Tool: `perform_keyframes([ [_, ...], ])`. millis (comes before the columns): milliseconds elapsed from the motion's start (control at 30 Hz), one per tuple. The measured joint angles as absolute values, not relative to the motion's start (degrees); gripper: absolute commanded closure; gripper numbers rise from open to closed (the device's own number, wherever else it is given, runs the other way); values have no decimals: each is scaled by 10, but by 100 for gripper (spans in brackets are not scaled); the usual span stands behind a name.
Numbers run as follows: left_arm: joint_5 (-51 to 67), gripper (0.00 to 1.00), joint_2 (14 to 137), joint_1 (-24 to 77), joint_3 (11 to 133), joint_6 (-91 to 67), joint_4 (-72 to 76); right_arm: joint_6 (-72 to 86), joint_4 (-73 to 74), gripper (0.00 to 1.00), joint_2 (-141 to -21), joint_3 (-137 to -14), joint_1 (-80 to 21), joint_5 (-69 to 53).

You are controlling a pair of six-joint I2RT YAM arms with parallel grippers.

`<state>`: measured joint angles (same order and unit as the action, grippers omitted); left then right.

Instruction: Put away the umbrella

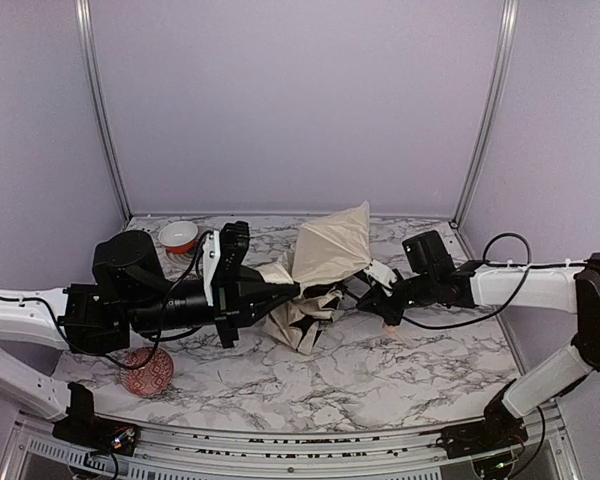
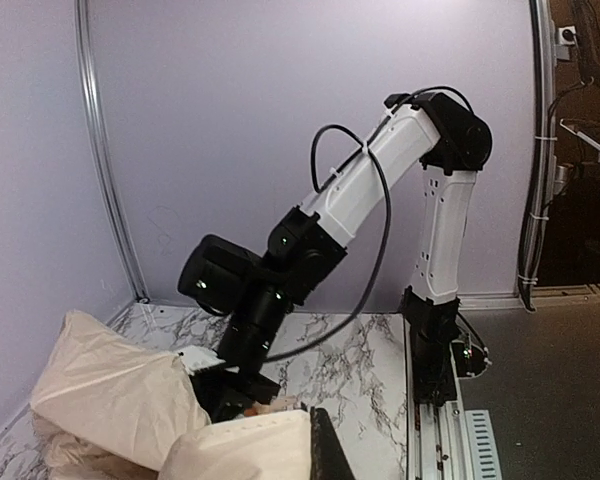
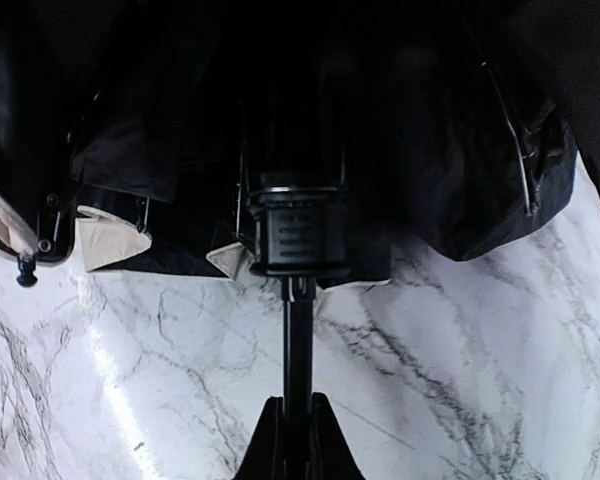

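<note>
Eyes on the umbrella (image 1: pixel 330 250): half collapsed in the middle of the worktop (image 1: pixel 400 380), cream canopy bunched and tipped up toward the back. Pinched from the left by the left hand (image 1: pixel 292 290), closed on a fold of fabric (only one finger (image 2: pixel 323 455) visible from the wrist, hard against the cloth). Gripped from the right by the right hand (image 3: pixel 296 415), shut tight round the thin black shaft (image 3: pixel 298 330), just below the ribbed collar (image 3: pixel 300 235). Off to the left: bowl (image 1: pixel 178 236) at the back, ball (image 1: pixel 148 372) near the front, both well apart from the umbrella.

top: high rear | wrists: low, facing each other | shared: umbrella (image 1: pixel 332 245)
</note>
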<state>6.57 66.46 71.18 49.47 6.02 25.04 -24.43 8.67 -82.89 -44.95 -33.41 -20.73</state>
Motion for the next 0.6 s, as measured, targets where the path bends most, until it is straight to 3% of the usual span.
perform_keyframes([
  [267,47,98,665,728,423,84,217,-180,62,100,-768,-500,-224,-308],
  [600,10,55,666,729,371,145,208,-205,81,100,-729,-548,-222,-312],
])
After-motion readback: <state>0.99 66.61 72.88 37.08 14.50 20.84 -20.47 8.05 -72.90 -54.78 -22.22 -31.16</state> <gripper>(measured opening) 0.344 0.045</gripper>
